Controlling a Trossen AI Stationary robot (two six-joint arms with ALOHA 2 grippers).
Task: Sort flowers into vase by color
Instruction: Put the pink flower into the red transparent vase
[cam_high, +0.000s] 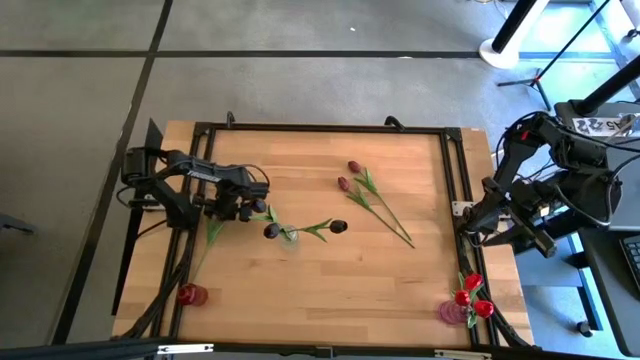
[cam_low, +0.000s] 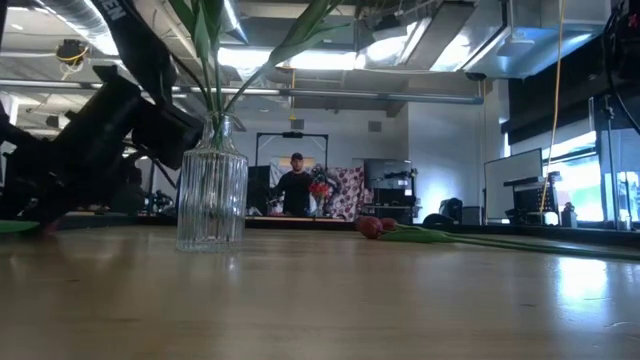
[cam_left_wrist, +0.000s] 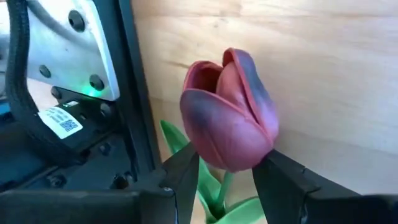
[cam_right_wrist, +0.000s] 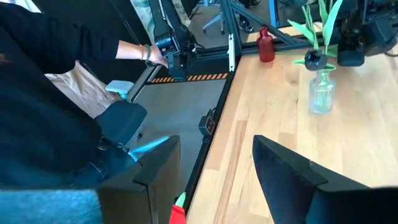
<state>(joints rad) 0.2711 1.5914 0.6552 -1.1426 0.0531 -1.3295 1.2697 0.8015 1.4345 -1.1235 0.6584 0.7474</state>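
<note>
Item: sorting flowers, mid-task.

- Left gripper (cam_high: 243, 205): over the left half of the table (cam_high: 330, 290), just beside the clear glass vase (cam_high: 288, 237). Fingers (cam_left_wrist: 186, 171) closed around the head of a dark red tulip (cam_left_wrist: 229, 118), holding the bloom by its base.
- Vase: near the table's middle, already holding dark-headed flowers (cam_high: 338, 227) that droop over its rim.
- Loose flowers: two mauve-pink tulips (cam_high: 348, 176) lying right of centre.
- Red vase (cam_high: 191, 294): front-left corner, empty as far as can be seen.
- Third vase (cam_high: 452, 312): front-right corner, holding bright red tulips (cam_high: 472, 295).
- Right gripper (cam_high: 478, 222): waiting at the right edge, fingers spread, nothing held.

Risks, as judged: the glass vase looks light and narrow-necked, so a nudge from the arm could tip it. The grip on the head leaves the stem free to swing and miss the opening. Crowded stems may push a flower out.
</note>
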